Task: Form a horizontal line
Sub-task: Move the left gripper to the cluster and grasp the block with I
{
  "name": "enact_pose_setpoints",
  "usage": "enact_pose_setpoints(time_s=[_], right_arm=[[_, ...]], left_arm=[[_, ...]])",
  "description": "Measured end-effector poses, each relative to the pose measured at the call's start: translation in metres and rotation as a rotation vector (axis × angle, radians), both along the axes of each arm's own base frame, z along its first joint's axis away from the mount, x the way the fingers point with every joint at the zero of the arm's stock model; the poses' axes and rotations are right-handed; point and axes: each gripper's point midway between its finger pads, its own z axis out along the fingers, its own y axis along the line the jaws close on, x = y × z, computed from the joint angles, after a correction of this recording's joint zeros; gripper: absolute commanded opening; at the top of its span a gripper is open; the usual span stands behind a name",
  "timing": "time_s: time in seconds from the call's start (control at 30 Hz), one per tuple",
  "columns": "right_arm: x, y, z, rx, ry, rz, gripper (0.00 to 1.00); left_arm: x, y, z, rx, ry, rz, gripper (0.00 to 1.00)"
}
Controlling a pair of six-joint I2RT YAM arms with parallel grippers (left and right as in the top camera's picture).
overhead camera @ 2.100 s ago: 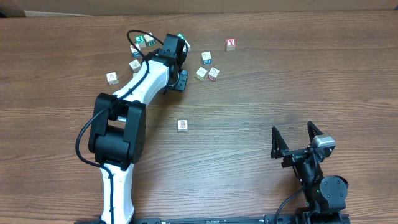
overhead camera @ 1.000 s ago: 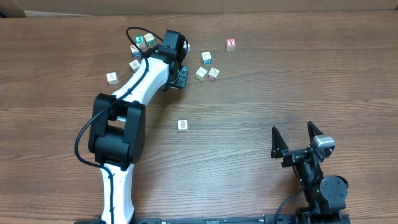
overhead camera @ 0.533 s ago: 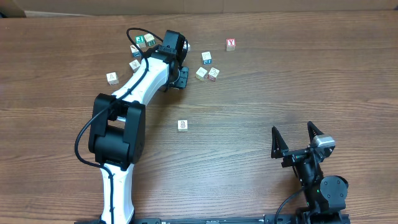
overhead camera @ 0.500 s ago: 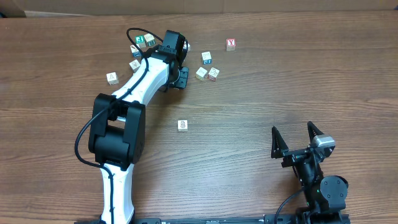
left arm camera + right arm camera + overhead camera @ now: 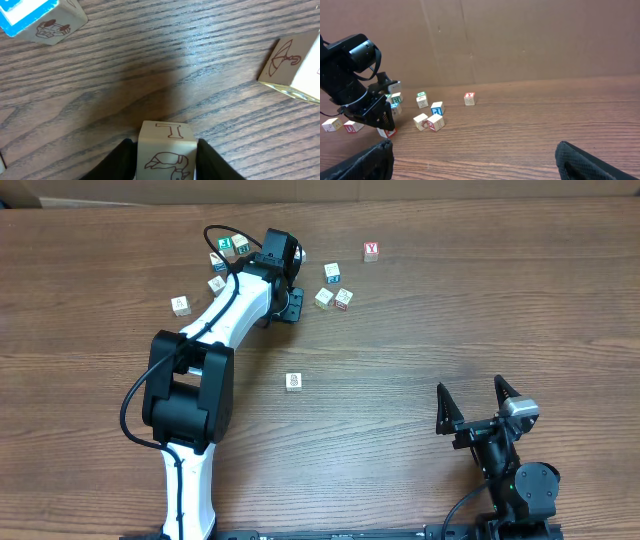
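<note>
My left gripper (image 5: 287, 307) is at the far left-centre of the table, shut on a small white letter cube (image 5: 166, 136) with an L and a drawn figure. In the right wrist view this gripper (image 5: 379, 120) holds the cube (image 5: 387, 132) at the table surface. A cube with a red Y (image 5: 371, 250) stands alone at the far middle. No row of touching cubes ending in the Y shows. My right gripper (image 5: 477, 406) is open and empty at the near right.
Loose cubes lie around the left gripper: a touching pair (image 5: 333, 298), a blue-faced one (image 5: 332, 272), several at the far left (image 5: 217, 283), and one lone cube (image 5: 293, 382) mid-table. A blue-topped cube (image 5: 40, 17) and an umbrella cube (image 5: 295, 65) flank the held cube.
The left wrist shifted slightly away from me and up over the last two seconds. The right arm has not moved.
</note>
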Motion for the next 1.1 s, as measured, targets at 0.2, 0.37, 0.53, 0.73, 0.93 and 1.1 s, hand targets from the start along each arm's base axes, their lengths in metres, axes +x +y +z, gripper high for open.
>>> enact_pose_setpoints(time_s=[0.2,0.37,0.53,0.73,0.93,1.1], right_arm=[[0.0000,0.0000,0.0000,0.000,0.000,0.000,1.00],[0.0000,0.0001,-0.0001,0.000,0.000,0.001,1.00],[0.0000,0.0000,-0.0001,0.000,0.000,0.000,1.00],[0.0000,0.0001,-0.0001,0.000,0.000,0.000,1.00],[0.0000,0.0000,-0.0001,0.000,0.000,0.000,1.00],[0.0000,0.0000,0.0001,0.001,0.000,0.000,1.00]], left_arm=[[0.0000,0.0000,0.0000,0.000,0.000,0.000,0.41],[0.0010,-0.0003,-0.0014,-0.002,-0.007,0.000,0.41],[-0.0017,0.0005,-0.0052,0.000,0.001,0.000,0.38],[-0.0016,0.0005,-0.0055,0.000,0.000,0.000,0.37],[-0.0013,0.0004,-0.0054,-0.001,-0.001,0.001,0.26],[-0.0002,0.0001,-0.0050,-0.004,-0.005,0.007,0.20]])
